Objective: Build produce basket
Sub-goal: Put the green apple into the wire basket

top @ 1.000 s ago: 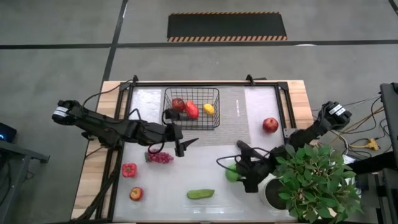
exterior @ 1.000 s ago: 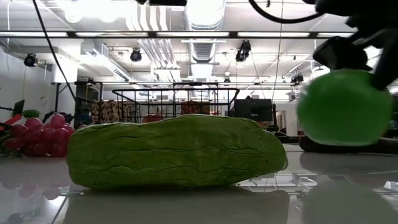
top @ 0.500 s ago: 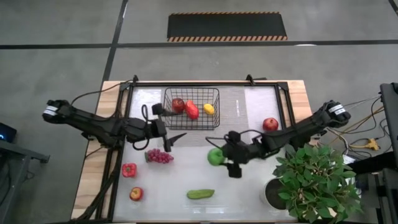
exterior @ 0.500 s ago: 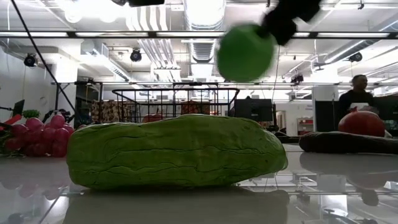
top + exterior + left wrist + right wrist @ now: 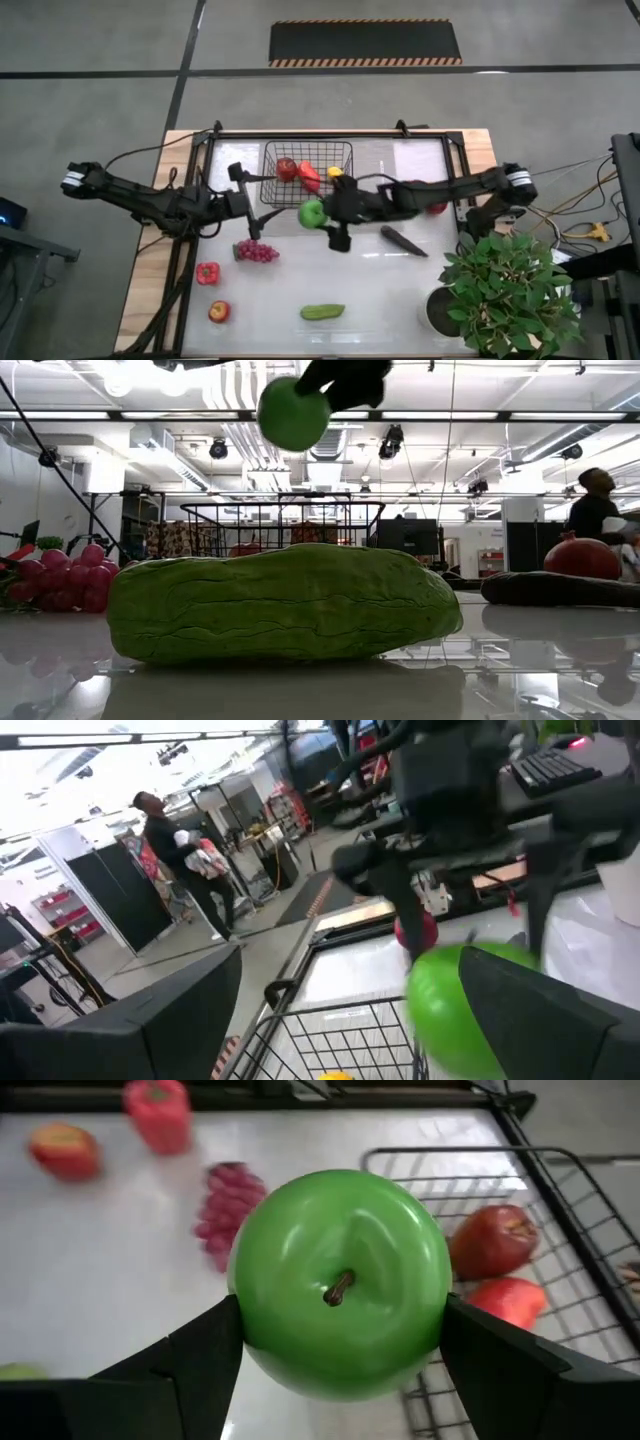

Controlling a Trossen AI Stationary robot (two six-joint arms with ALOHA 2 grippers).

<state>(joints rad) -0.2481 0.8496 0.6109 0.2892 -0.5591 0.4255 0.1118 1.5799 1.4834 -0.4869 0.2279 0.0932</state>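
White tabletop [image 5: 400, 290] under a ducted ceiling [image 5: 330, 390], gray floor [image 5: 100, 110].

Bright ceiling strip lights [image 5: 330, 415] flood the workshop, throwing glare and mirror-like reflections across the glossy white table [image 5: 320, 680]. The green apple [image 5: 340, 1295] shows soft highlights, while the red grapes [image 5: 225, 1210] beyond it blur (the left wrist view smears throughout).

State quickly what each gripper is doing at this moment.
Left gripper: open, holding nothing.
Right gripper: shut on the green apple, near the basket.
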